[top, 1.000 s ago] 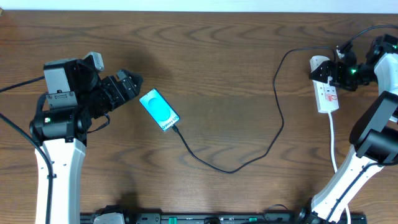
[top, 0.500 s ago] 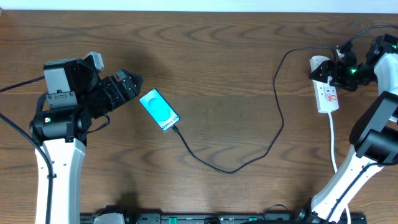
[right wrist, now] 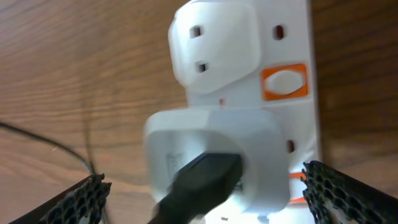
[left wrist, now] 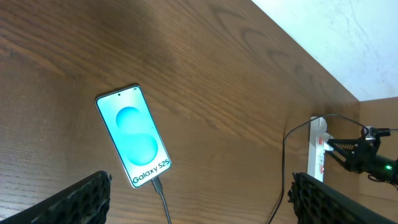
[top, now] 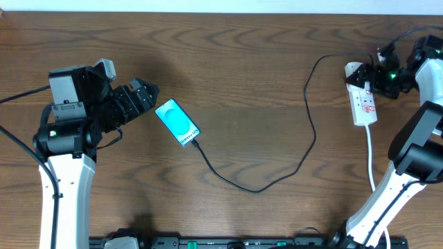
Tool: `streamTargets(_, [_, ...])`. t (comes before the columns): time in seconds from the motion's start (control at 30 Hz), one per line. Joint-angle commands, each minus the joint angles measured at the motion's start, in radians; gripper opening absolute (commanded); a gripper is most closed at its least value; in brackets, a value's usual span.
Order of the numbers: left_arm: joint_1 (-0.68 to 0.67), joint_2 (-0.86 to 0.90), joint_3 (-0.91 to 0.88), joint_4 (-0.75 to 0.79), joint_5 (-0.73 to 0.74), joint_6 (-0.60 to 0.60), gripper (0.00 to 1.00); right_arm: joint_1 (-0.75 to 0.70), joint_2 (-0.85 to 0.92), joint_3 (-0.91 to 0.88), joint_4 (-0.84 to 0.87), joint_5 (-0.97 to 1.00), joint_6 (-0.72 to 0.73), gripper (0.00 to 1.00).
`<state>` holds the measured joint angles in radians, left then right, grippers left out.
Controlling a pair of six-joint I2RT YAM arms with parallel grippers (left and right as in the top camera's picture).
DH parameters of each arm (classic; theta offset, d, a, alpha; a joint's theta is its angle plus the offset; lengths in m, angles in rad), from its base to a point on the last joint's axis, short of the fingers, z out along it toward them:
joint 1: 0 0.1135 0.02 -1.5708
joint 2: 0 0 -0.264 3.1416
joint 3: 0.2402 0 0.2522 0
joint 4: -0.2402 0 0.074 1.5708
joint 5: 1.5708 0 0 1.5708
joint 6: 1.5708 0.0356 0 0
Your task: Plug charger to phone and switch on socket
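The phone (top: 177, 122) lies face up on the wooden table with its cyan screen lit; it also shows in the left wrist view (left wrist: 134, 135). The charger cable (top: 256, 189) is plugged into the phone's lower end (left wrist: 159, 186) and loops right and up to a white adapter (right wrist: 217, 149) seated in the socket strip (top: 364, 104). My left gripper (top: 143, 93) is open and empty, just left of the phone. My right gripper (top: 374, 75) is open, hovering over the adapter end of the strip (right wrist: 280, 37). An orange switch (right wrist: 284, 83) shows beside the adapter.
The strip's white cord (top: 370, 159) runs down toward the front edge beside my right arm's base. The table's far edge meets a white wall (left wrist: 323, 31). My right gripper also shows in the left wrist view (left wrist: 351, 152).
My right gripper has shifted slightly, still over the strip's adapter end. The left arm, phone and cable have not moved.
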<state>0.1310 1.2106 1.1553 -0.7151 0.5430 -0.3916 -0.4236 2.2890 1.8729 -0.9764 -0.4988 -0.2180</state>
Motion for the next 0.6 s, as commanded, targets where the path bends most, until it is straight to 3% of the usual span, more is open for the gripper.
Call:
streamTargets(0.0, [0.003, 0.001, 0.014, -0.004, -0.012, 0.016, 0.92, 0.01, 0.012, 0.006, 0.002, 0.037, 0.02, 0.99])
streamTargets(0.57, [0.003, 0.001, 0.014, -0.006, -0.012, 0.016, 0.92, 0.01, 0.012, 0.006, -0.015, 0.036, 0.066, 0.99])
